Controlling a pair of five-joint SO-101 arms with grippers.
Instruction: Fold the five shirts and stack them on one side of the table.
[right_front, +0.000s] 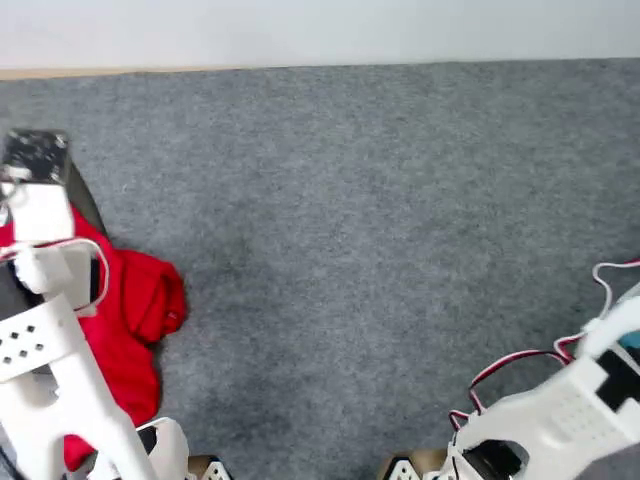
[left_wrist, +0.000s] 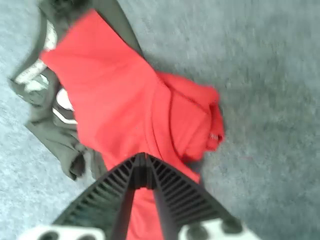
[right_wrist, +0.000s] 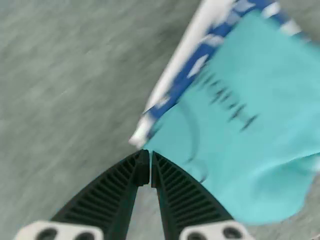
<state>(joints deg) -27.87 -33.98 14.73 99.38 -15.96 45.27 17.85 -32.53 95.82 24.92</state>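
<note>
Red shirt (right_front: 140, 300) lies over an olive shirt (left_wrist: 50, 135) at the tabletop's (right_front: 400, 250) left edge; we see the left end effector (left_wrist: 143, 165) closed over it, the right end effector (right_wrist: 148, 160) closed beside a teal shirt (right_wrist: 250, 125).

- Stretching grey and felt-like across the bench (right_front: 400, 230), lying flat out to the high view's side edges.
- Running along the far side as a pale wall (right_front: 320, 30).
- Showing as a thin tan strip (right_front: 90, 71) between wall and bench.
</note>
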